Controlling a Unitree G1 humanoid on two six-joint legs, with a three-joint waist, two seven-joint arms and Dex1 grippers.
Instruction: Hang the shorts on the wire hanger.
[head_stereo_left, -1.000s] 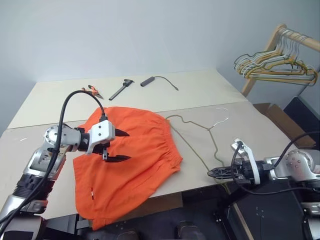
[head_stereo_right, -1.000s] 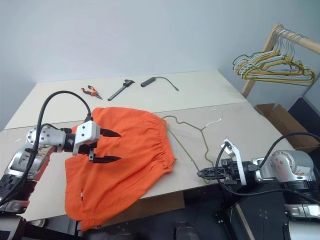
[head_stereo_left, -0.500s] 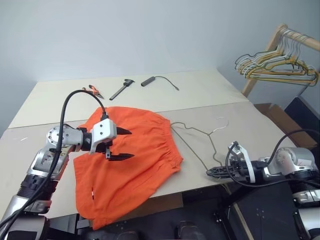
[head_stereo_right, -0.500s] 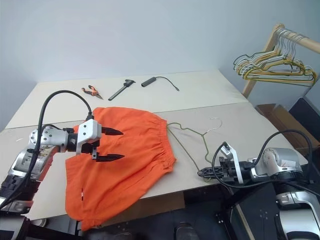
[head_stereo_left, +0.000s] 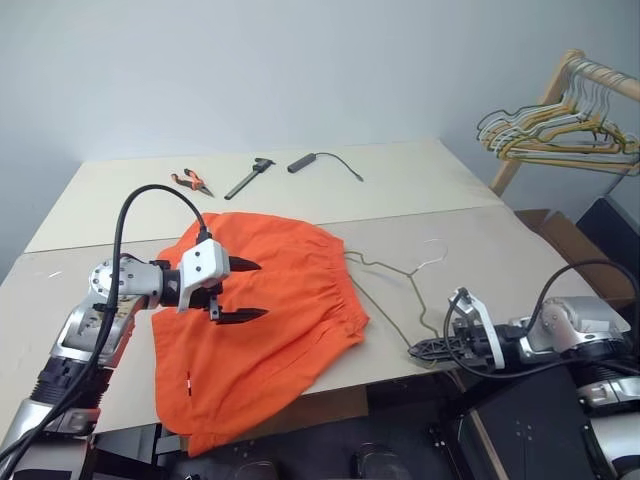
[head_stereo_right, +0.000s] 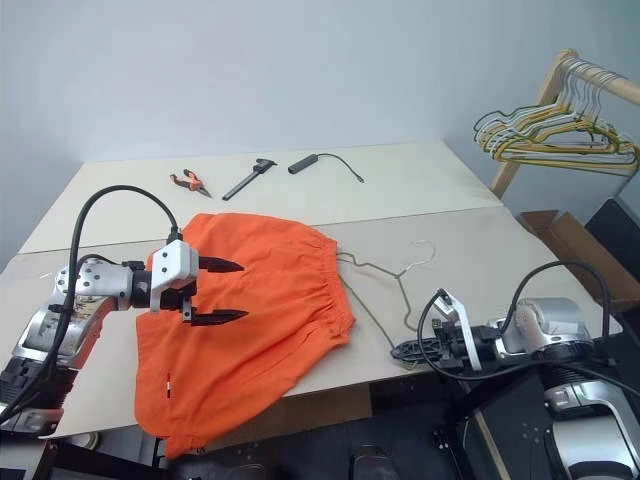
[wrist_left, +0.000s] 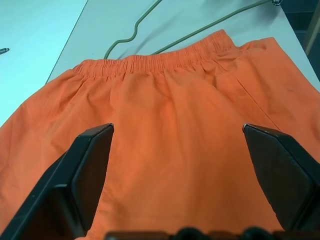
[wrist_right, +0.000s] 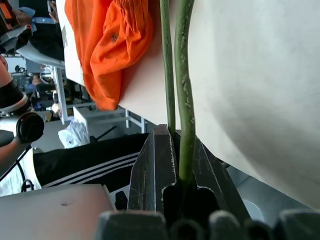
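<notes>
Bright orange cloth shorts (head_stereo_left: 265, 320): matt woven fabric, softly creased, gathered ribbed elastic at waistband. Thin grey-green wire hanger (head_stereo_left: 395, 285): metal wire, coating dull and slightly rough up close. Pale beige table (head_stereo_left: 400, 190): smooth matt top. Left hand (head_stereo_left: 232, 290): matt black plastic fingers, glossy white shell. Right hand (head_stereo_left: 425, 350): same black fingers. Light wooden rack (head_stereo_left: 545, 100): bare wood.

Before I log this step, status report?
Left gripper open above the bright orange fabric shorts. Right gripper shut on the thin grey-green wire hanger at table edge. Nothing in the way.
</notes>
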